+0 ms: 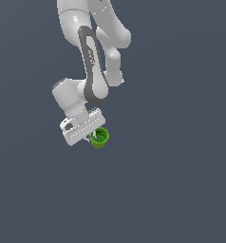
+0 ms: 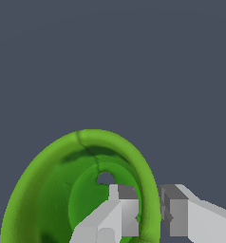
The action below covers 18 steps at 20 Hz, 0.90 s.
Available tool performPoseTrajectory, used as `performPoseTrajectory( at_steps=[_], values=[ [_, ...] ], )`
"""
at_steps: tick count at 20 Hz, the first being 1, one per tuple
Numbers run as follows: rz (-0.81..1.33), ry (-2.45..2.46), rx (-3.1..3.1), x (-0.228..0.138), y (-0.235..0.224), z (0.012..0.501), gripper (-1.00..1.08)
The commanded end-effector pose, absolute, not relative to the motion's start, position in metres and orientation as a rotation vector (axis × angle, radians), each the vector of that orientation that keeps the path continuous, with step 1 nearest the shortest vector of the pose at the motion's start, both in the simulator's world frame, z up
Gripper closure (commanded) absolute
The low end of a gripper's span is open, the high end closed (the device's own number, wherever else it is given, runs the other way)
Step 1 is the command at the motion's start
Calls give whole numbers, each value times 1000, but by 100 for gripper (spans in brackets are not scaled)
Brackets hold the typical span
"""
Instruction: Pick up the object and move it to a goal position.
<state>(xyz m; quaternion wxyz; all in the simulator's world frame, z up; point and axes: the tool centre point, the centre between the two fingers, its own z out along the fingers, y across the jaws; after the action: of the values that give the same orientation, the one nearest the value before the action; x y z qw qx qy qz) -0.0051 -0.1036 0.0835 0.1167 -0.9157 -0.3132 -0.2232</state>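
Pinching the rim wall of the green cup (image 2: 53, 190) with the gripper (image 2: 150, 211), one finger (image 2: 119, 211) inside, the other outside; fingers narrow, clamped on the wall.

Exterior view: high, distant, looking down. Wrist view: close behind fingers (image 2: 127, 209). Shared: green cup (image 1: 100, 137).

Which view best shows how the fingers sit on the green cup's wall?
The wrist view: one finger sits inside the green cup, the other outside, with the wall between them. The exterior view shows the cup only as a small shape at the gripper, fingers mostly hidden.
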Motion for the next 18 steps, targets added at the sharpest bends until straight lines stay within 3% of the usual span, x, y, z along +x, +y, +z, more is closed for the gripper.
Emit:
performPoseTrajectory(
  at_steps=[1,8,18],
  values=[
    [-656,-918,-2682,-4,-98,94,108],
    [-653,-919,-2683,-2,-71,139,108],
    [-651,-921,-2684,5,-7,244,108]
  ],
)
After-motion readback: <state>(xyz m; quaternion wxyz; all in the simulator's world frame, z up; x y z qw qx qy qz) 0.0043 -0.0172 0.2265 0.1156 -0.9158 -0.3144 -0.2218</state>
